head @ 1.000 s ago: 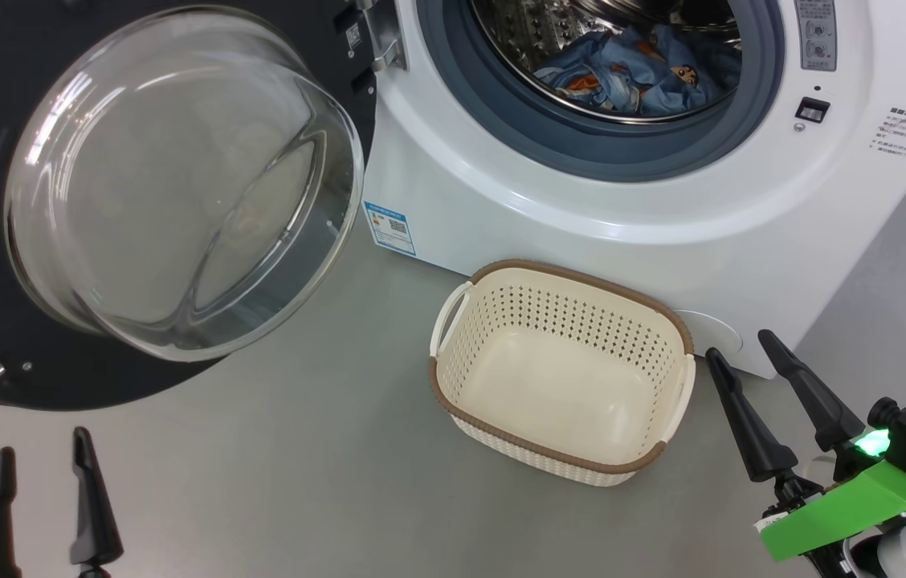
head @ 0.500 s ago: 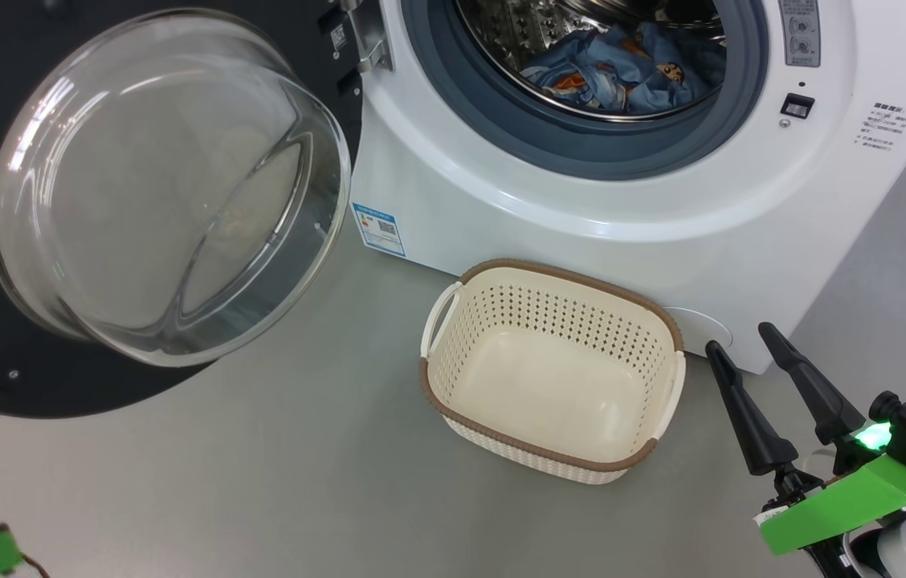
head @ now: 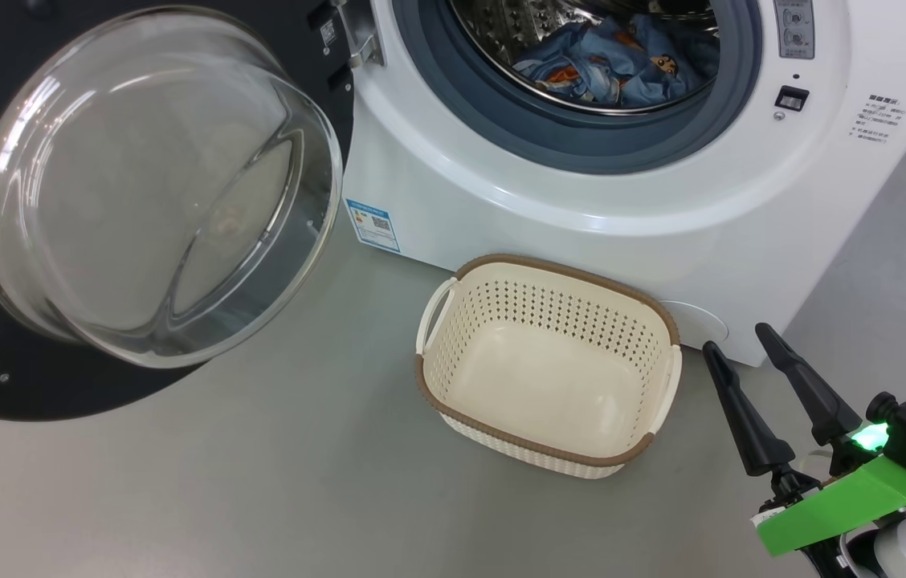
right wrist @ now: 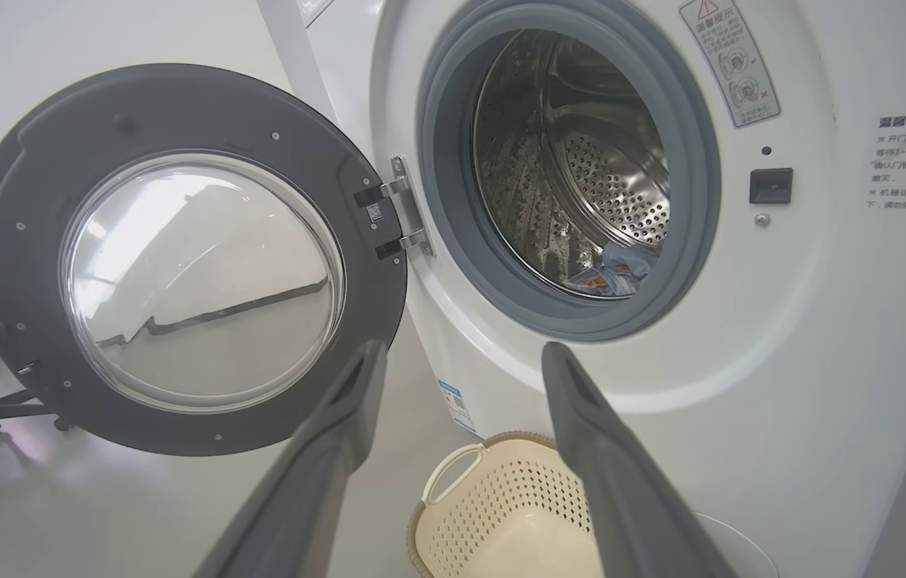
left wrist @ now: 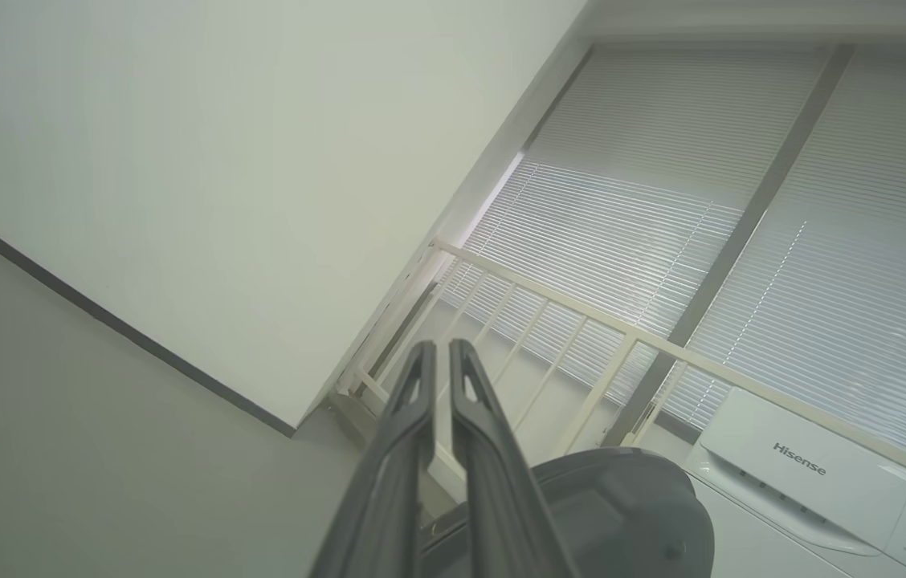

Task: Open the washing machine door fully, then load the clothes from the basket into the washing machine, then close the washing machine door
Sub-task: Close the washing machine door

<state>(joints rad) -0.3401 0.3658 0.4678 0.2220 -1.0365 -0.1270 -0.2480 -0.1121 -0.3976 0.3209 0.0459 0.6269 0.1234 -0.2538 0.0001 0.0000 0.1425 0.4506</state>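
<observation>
The clothes (head: 606,68) lie in the drum of the washing machine (head: 549,209), the basket (head: 549,309) empty on the floor before it. The washing machine door (head: 148,185) hangs wide at left, apparently awaiting closing. The left tool (left wrist: 442,347) is pinched together, empty; the right tool (head: 736,337) gapes, empty.

The basket (head: 553,315) lies before the washing machine (head: 581,233), clothes (head: 606,71) in its drum (head: 501,36), its door (head: 156,185) to the left.

L end effector (left wrist: 441,348) closed, R end effector (head: 736,337) fingers spread apart.
</observation>
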